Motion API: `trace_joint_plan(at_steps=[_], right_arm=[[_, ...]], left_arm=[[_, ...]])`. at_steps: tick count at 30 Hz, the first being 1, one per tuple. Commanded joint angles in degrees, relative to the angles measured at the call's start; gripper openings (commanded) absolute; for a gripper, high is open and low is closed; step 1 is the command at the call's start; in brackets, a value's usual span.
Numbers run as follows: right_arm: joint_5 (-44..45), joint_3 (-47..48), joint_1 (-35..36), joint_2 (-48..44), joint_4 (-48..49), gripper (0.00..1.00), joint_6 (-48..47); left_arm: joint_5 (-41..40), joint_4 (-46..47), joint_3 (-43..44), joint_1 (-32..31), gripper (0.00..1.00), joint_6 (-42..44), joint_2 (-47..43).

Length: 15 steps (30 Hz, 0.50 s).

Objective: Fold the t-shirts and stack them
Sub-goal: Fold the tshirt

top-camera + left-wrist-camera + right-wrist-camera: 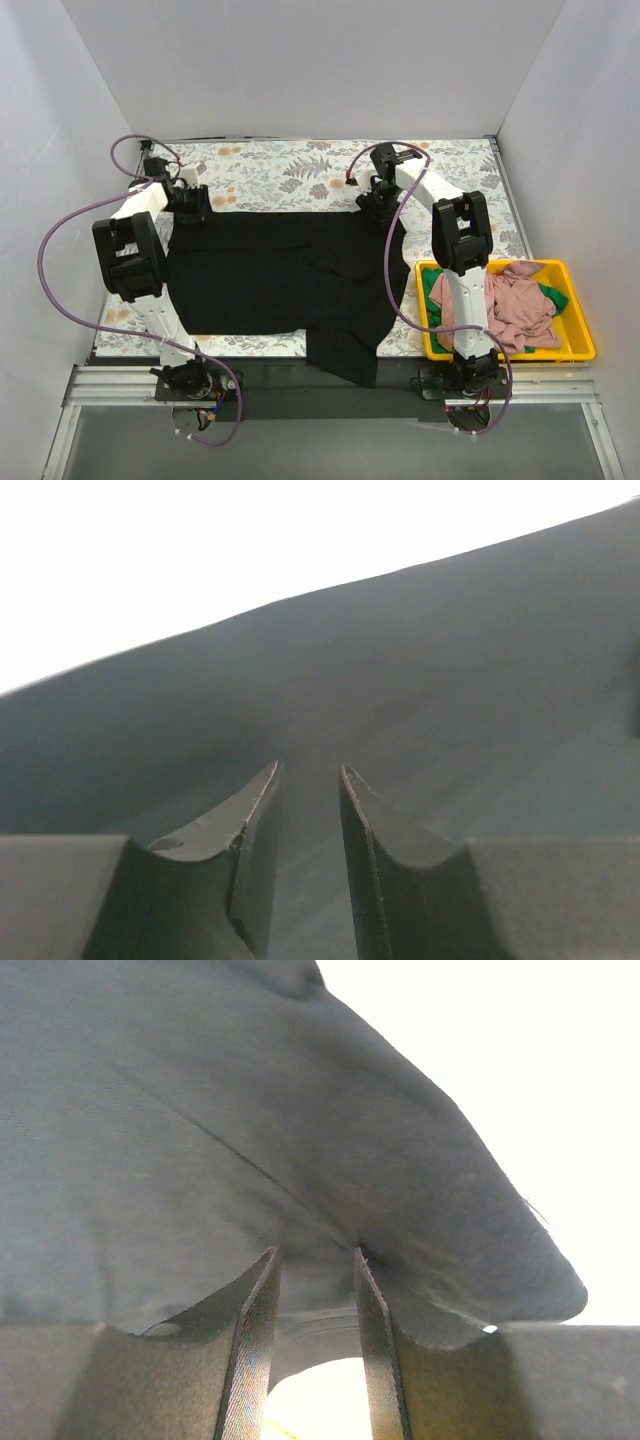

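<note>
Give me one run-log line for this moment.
step: folding black t-shirt | left gripper: part open above shirt, empty | right gripper: part open above shirt, empty | pink t-shirt, green t-shirt: in yellow bin

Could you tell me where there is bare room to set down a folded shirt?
Bare floral tablecloth lies beyond the black t-shirt, between the left gripper and right gripper. The yellow bin is crowded with the pink t-shirt and green t-shirt.
</note>
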Motion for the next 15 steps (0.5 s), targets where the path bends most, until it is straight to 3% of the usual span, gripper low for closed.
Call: trace_joint_plan(at_steps=[1, 10, 15], right_arm=[[8.2, 2.3, 0.4, 0.8, -0.2, 0.42, -0.8], [16.3, 13.4, 0.5, 10.0, 2.7, 0.41, -3.5], [19.9, 23.9, 0.5, 16.3, 6.3, 0.43, -5.0]], left_arm=[[-8.8, -2.9, -0.9, 2.0, 0.27, -0.7, 0.2], [-15.9, -0.7, 4.7, 4.6, 0.23, -2.2, 10.0], [-17.3, -1.4, 17.4, 4.9, 0.21, -3.0, 19.0]])
